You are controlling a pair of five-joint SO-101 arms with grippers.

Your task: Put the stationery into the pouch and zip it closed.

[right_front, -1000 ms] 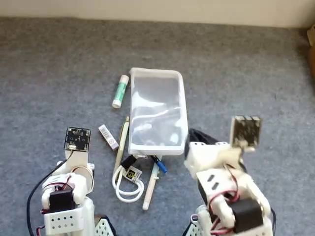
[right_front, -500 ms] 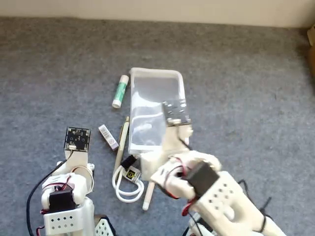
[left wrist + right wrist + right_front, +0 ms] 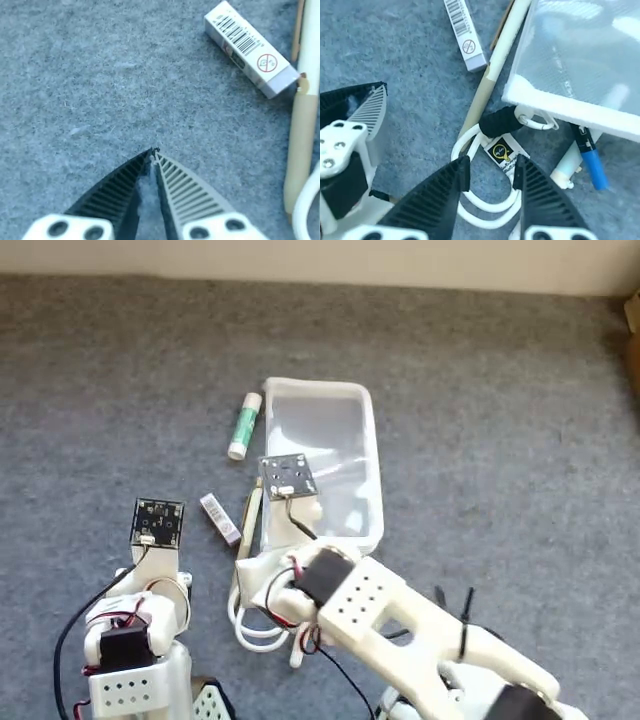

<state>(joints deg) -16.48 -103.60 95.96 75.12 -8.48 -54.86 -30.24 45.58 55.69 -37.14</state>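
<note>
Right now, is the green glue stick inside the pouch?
No, the glue stick lies on the carpet beside the pouch, outside it.

Pen [image 3: 494, 70] and pouch [image 3: 580, 55] crowd the cable [image 3: 501, 122] below the right gripper [image 3: 491, 167].

looking like a plain indoor room, judging by short-piled grey carpet [image 3: 520, 420] meeting a pale cream wall [image 3: 320, 258].

Gray carpet-like floor [image 3: 520, 420] lies under and around the 2 sets of jaws. Pale wall strip [image 3: 320, 260] well beyond them, far side. Brown object [image 3: 634, 340] far right of them, cut off.
</note>
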